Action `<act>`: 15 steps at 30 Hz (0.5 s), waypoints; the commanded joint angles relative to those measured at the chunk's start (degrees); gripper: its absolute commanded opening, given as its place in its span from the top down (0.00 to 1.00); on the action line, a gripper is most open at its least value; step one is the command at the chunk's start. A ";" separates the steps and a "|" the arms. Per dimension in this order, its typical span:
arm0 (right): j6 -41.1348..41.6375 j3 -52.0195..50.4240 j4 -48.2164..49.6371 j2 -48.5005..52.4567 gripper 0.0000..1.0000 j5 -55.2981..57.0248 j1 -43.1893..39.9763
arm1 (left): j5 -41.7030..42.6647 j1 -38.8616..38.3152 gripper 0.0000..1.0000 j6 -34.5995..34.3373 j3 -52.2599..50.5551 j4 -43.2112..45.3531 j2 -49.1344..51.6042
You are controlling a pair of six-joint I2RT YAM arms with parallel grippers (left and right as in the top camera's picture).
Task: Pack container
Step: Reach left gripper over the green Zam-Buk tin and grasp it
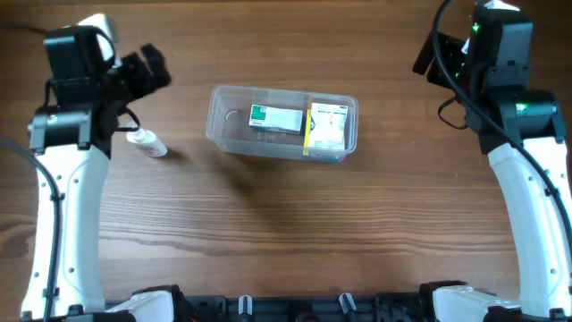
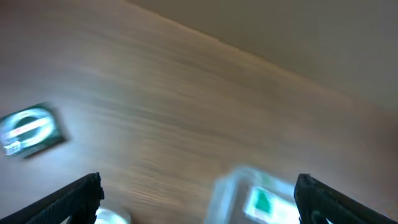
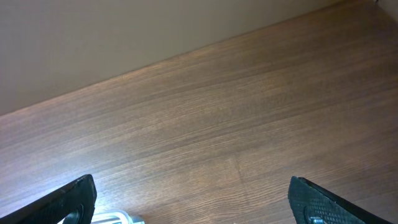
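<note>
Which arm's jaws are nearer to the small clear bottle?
Left. The left gripper hangs close by the bottle, just beyond it, with its jaws open. The right gripper is at the table's opposite side, with the container between it and the bottle.

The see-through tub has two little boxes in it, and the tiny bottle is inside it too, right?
Not quite. The tub does hold two little boxes, a green box and a yellow box, but the tiny bottle lies outside it, on the table. The overhead view shows this.
</note>
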 commanded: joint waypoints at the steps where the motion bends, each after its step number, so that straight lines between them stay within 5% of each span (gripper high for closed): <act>1: 0.79 -0.07 0.00 0.42 0.00 0.57 0.04 | -10.45 6.99 0.00 -13.53 1.46 0.61 0.13; 7: 0.79 -0.07 0.00 0.42 0.00 0.57 0.04 | -10.16 17.86 0.00 -19.43 1.44 -0.90 2.38; 15: 0.79 -0.07 0.00 0.42 0.00 0.57 0.04 | 1.55 25.81 0.00 -19.34 1.44 0.48 15.30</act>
